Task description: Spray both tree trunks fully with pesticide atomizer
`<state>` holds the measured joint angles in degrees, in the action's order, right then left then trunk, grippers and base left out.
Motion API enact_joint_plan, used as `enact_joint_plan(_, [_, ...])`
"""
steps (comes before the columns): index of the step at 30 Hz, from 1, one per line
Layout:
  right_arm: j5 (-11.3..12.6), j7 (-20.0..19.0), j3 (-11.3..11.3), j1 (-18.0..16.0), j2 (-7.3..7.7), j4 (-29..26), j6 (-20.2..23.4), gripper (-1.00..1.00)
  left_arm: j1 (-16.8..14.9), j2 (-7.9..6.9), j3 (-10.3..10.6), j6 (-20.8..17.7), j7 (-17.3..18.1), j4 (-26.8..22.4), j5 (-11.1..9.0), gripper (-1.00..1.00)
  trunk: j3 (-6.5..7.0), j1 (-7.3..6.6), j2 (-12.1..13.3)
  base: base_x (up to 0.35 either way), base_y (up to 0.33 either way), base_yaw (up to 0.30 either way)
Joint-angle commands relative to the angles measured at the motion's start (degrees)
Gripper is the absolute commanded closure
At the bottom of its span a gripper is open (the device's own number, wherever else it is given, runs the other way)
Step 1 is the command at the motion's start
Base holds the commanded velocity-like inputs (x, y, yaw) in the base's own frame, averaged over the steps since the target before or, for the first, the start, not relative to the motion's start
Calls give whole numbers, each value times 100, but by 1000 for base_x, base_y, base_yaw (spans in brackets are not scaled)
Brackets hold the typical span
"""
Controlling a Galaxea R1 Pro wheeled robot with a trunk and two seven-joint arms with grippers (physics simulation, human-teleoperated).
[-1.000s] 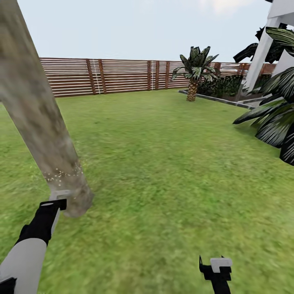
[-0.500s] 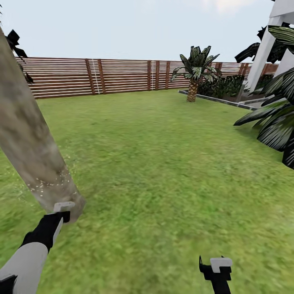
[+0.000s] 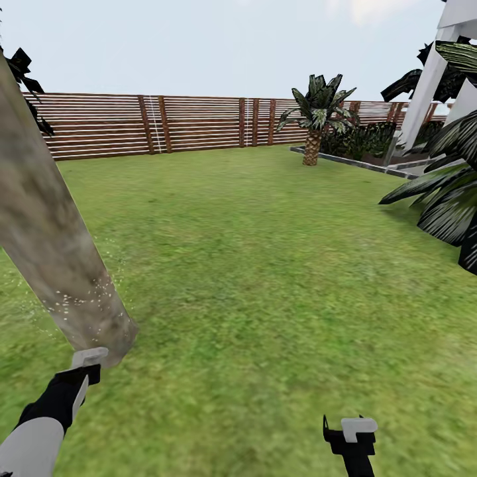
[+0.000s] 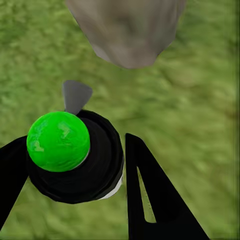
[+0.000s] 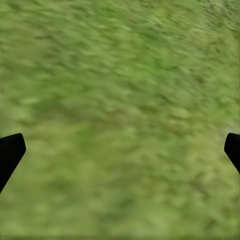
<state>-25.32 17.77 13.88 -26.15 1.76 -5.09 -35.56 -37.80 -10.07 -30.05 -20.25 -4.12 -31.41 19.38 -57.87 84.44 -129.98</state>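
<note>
Beside the tree trunk (image 3: 63,265), dusted with white pesticide (image 3: 79,295), the left tool (image 4: 85,165) pinches the pesticide atomizer (image 4: 75,157); the right tool (image 5: 120,150) hangs spread over grass (image 3: 278,265).

tree trunk (image 3: 50,245): near left, rising at a tilt from the lawn (image 3: 265,265)
pesticide (image 3: 83,295): low on the trunk
left gripper (image 3: 85,366): just before the trunk's base
pesticide atomizer (image 4: 75,155): between the left fingers (image 4: 150,200), nearer than the trunk base (image 4: 127,30)
right gripper (image 3: 351,434): near right, over grass
fence (image 3: 199,122): behind the lawn
palm (image 3: 317,112): far right, before the fence
</note>
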Motion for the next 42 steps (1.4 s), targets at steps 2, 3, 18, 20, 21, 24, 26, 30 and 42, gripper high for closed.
enact_joint_plan(2, [-61,34,27,-5,0,8,-12,-100,-3,12,-15,-12,-1,54,28,100,-5,-1,-2,0,0,0])
enact_joint_plan(3, [-61,34,27,-5,0,7,-12,-100,-2,13,-16,-5,-1,122,29,100,-5,-1,-2,0,0,0])
enact_joint_plan(18, [-61,34,27,-5,0,8,-12,-100,88,-76,-63,811,-27,157,34,100,-5,-1,-2,92,201,0])
enact_joint_plan(20, [-61,34,27,-5,0,6,-12,-100,88,-69,-63,812,-23,160,31,100,-5,-1,-2,-181,281,0])
enact_joint_plan(21, [-61,34,27,-5,0,7,-12,-100,88,-67,-63,812,-23,161,31,100,-5,-1,-2,-188,281,0])
enact_joint_plan(24, [-61,34,27,-5,0,8,-12,-100,88,-66,-63,817,-26,161,30,100,-5,-1,-2,-214,261,0])
enact_joint_plan(26, [-61,34,27,-5,0,8,-12,-100,88,-54,-63,819,-27,161,30,100,-5,-1,-2,-267,199,0])
enact_joint_plan(30, [-61,34,27,-5,0,8,-12,-100,94,-10,-56,837,-27,168,30,100,-5,-1,-2,-320,51,0])
enact_joint_plan(42, [-61,30,27,-5,0,8,-12,-100,99,5,-54,852,26,179,27,100,16,-1,-2,-277,-160,-62])
